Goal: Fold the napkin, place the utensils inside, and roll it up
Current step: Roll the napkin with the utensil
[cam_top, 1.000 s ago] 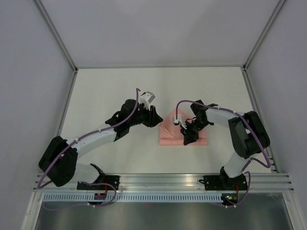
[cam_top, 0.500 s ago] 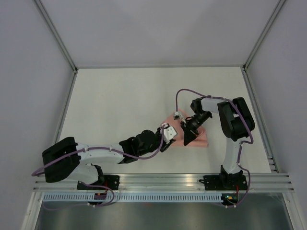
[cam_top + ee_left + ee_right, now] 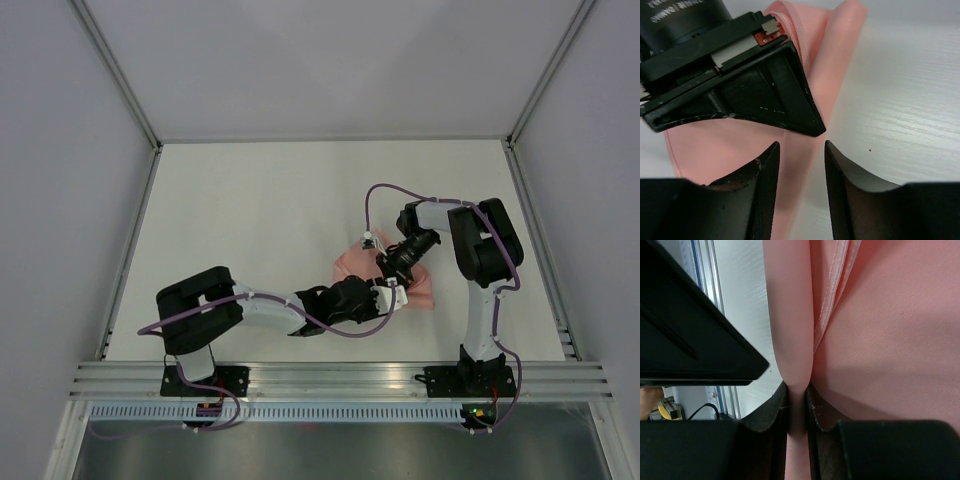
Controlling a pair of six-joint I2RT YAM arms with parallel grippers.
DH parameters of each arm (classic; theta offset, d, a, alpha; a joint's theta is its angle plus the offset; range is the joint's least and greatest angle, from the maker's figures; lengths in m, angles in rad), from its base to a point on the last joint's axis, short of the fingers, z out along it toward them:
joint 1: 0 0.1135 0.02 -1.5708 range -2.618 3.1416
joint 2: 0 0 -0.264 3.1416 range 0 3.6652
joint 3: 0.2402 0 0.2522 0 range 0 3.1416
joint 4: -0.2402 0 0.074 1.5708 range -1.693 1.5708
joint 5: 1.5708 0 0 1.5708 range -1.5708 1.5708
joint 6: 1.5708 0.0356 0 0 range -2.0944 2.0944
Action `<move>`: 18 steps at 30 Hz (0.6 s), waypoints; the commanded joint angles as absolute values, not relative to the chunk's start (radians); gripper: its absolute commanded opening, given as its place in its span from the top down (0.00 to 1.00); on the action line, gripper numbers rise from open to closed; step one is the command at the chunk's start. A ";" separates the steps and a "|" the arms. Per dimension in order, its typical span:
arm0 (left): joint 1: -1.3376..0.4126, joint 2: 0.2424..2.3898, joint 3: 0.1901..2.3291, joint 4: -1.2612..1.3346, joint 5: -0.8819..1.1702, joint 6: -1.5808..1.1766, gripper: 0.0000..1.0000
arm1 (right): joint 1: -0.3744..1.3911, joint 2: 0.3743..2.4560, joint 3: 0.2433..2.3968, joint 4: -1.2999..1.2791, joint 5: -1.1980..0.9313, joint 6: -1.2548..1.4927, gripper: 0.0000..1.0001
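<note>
Step in hand: folding. The thin salmon-pink cloth napkin (image 3: 423,291) lies partly doubled on the white wood-grain table (image 3: 250,200), with both arms converged over it.

Right gripper (image 3: 797,407), black two-finger claw: clamped tight on a raised, rounded ridge of the napkin, cloth pinched thin between the pads. A layered hem edge runs just beside the ridge, on the side away from the left arm. The rest of the sheet spreads flat beyond the pinch.

Left gripper (image 3: 801,175), black two-finger claw: jaws apart, nothing gripped. It hangs low at the napkin's near edge, fingers either side of a narrow pink strip, with bare table along one side of that strip. Its tips sit just beside the right gripper's finger; cannot tell whether they touch.

Utensils: none visible in any view, so placing and rolling look not yet begun. Judgement: early in the task, the fold raised but not laid flat.

Next move, as I read it: the left claw should close on the napkin edge close to the right claw's pinch without catching that claw. The two then carry the ridge across the napkin together, tension even so the layers line up. Risks: crowding at the pinch, one layer slipping free
</note>
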State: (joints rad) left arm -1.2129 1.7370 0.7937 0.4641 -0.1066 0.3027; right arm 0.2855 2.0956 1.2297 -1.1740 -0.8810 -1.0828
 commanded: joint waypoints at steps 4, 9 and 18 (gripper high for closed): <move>-1.218 1.830 0.857 0.485 -0.077 0.365 0.53 | 0.284 2.146 1.249 -1.086 -0.785 -1.154 0.81; -1.215 1.862 0.864 0.499 -0.091 0.367 0.53 | 0.284 2.154 1.253 -1.091 -0.785 -1.150 0.81; -1.212 1.897 0.856 0.469 -0.041 0.324 0.60 | 0.284 2.157 1.255 -1.088 -0.781 -1.143 0.81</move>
State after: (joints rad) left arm -1.2118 1.8557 0.8410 0.4831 -0.1013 0.3279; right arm 0.2848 2.1197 1.2476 -1.2022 -0.8780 -1.0794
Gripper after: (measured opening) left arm 0.426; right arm 0.225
